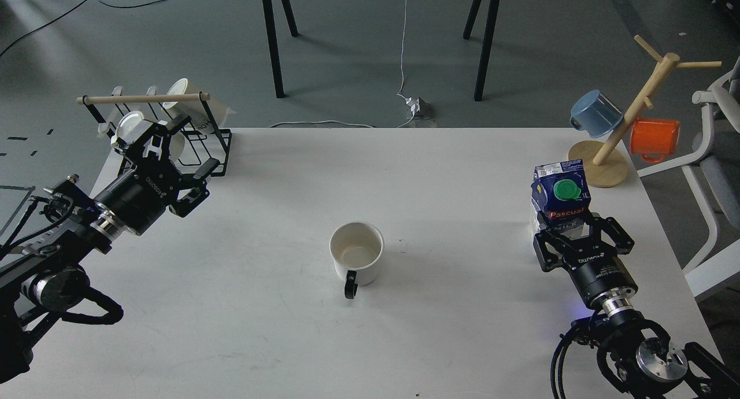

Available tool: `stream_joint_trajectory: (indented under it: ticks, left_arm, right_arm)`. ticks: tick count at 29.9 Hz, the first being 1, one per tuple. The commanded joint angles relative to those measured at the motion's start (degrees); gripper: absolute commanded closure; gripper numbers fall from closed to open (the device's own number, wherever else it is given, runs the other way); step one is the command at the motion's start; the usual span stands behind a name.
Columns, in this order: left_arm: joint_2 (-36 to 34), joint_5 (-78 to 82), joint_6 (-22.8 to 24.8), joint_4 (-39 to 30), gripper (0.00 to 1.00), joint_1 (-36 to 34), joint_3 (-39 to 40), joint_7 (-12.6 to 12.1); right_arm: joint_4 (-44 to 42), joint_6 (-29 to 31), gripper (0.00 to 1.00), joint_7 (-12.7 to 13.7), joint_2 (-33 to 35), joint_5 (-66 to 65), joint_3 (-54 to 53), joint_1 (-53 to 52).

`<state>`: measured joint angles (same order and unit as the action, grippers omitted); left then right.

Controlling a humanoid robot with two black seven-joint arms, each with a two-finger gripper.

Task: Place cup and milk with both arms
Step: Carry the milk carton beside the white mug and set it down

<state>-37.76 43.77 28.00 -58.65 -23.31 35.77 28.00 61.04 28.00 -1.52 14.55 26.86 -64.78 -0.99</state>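
Observation:
The cup (356, 253), white with a black handle facing me, stands upright at the middle of the white table (451, 173). The milk (559, 198), a blue and white carton with a green cap, stands nearly upright near the right edge. My right gripper (569, 230) is shut on its lower part from the near side. My left gripper (180, 149) is open and empty above the table's back left, in front of the wire rack and far from the cup.
A black wire rack (215, 139) with white mugs stands at the back left corner. A wooden mug tree (631, 113) with a blue mug (595, 113) and an orange mug (653, 139) stands at the back right. A white chair (714, 156) is beyond the right edge.

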Motion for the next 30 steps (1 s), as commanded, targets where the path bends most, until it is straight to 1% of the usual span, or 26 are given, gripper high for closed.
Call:
stream_joint_trajectory:
  ticks: [1,5,8,12,16,23,26,30]
  left_arm:
    - [0.05,0.00,0.00,0.03,0.03,0.01,0.00,0.00]
    - [0.05,0.09,0.00,0.47,0.03,0.01,0.00,0.00]
    - [0.05,0.09,0.00,0.56,0.02,0.01,-0.09,0.00]
    - [0.05,0.00,0.00,0.56,0.02,0.01,-0.09,0.00]
    - [0.05,0.00,0.00,0.47,0.02,0.01,-0.09,0.00]
    - [0.14,0.09,0.00,0.82,0.02,0.01,-0.27,0.00]
    - [0.14,0.09,0.00,0.82,0.02,0.01,-0.35,0.00]
    - [0.14,0.09,0.00,0.82,0.02,0.10,-0.44,0.00]
  right_arm:
    - [0.21,0.00,0.29,0.02,-0.66,-0.49,0.00,0.20]
    - [0.30,0.00,0.34,0.02,-0.66,-0.49,0.00,0.46]
    - [0.39,0.00,0.44,0.02,-0.75,-0.58,0.00,0.55]
    - [0.48,0.00,0.49,0.02,-0.75,-0.58,0.00,0.64]
    - [0.74,0.00,0.49,0.02,-0.75,-0.58,0.00,0.73]
    - [4.87,0.00,0.49,0.02,-1.01,-0.58,0.00,0.73]
    - [6.71,0.00,0.49,0.02,-3.11,-0.58,0.09,1.16]
    - [9.44,0.00,0.49,0.11,-8.12,-3.55,1.49,3.18]
